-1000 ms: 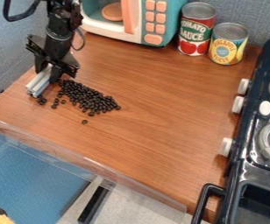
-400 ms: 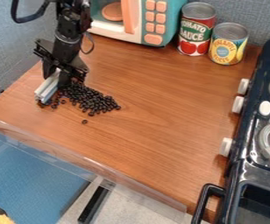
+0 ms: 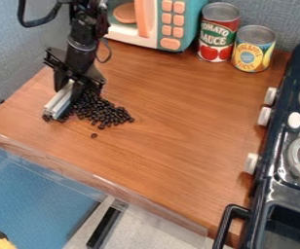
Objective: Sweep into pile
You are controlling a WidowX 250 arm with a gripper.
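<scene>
Black, rounded beans [image 3: 107, 115], too many to count, lie in one main pile on the smooth, wood-grained desk [image 3: 172, 146]; one stray bean [image 3: 94, 135] sits just apart, nearer the front edge; one tool [image 3: 70, 90] is clamped on one pale, straight-edged bar [image 3: 59, 102], tilted at the pile's left side; two cylindrical metal cans [image 3: 218, 32] stand upright behind, near one toy microwave [image 3: 190, 24].
</scene>
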